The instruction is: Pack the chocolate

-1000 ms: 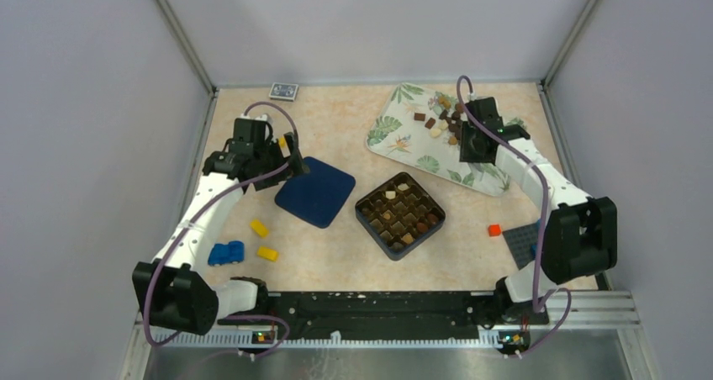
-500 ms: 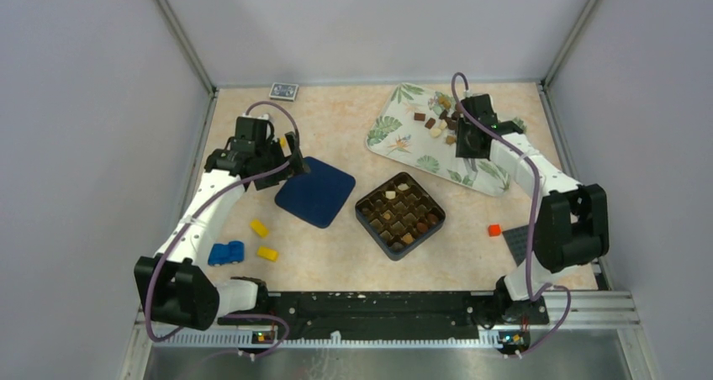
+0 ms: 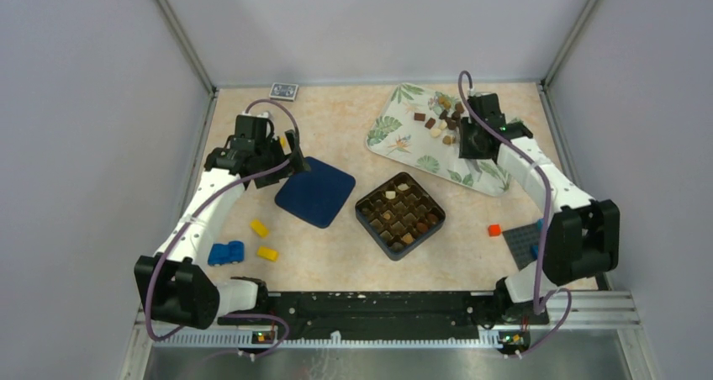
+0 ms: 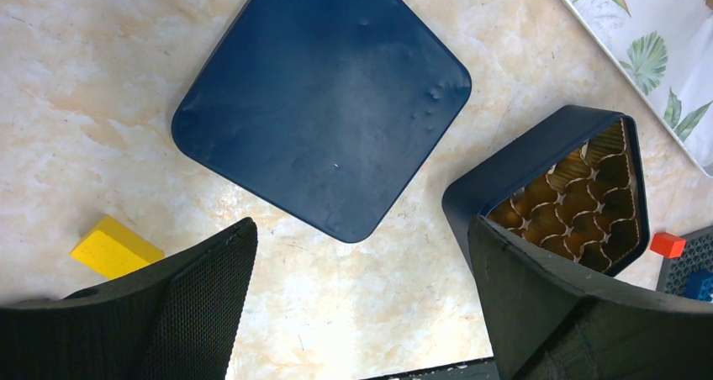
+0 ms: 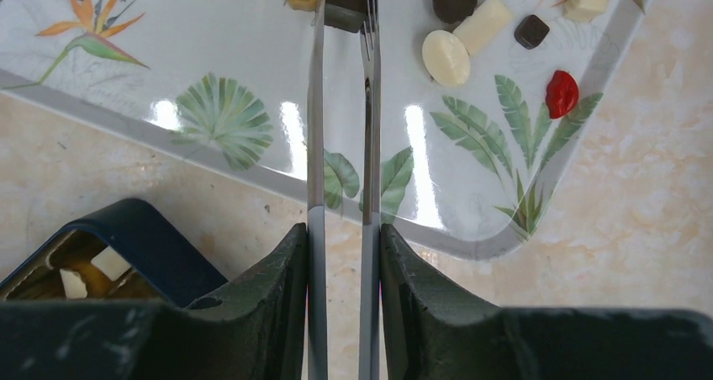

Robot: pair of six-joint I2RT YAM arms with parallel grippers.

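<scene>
- While both arms lean out over it, the marbled table (image 3: 345, 132) carries everything else.
- The leaf-printed tray (image 3: 391, 134) lies at 1 o'clock from the table's middle.
- The navy lid (image 4: 324, 102) lies flat at 9 o'clock from the box, near it but not touching.
- The navy box (image 4: 513, 170) sits open near the table's middle, and several of its gold-lined cells hold pieces.
- The left gripper (image 4: 361, 254) hangs over the bare table at the lid's 9 o'clock edge. Its jaws are spread wide with nothing between them.
- The right gripper (image 5: 340, 254) hangs over the tray's 3 o'clock side, fingers drawn in narrow and clamped on the tweezers (image 5: 368, 128).
- The tweezers' two thin blades run toward 12 o'clock in the wrist view. Their tips sit on either side of a dark square piece (image 5: 345, 2) and touch it; whether it is lifted off the tray cannot be told.
- A blue toy (image 3: 225, 252) and two yellow bricks (image 3: 259, 227) lie at 8 o'clock from the box, and a red brick (image 3: 494, 229) lies at 3 o'clock.
- The chocolate (image 3: 433, 125), dark, light brown and cream, lies mostly scattered over the tray's 1 o'clock part, around the tweezer tips.
</scene>
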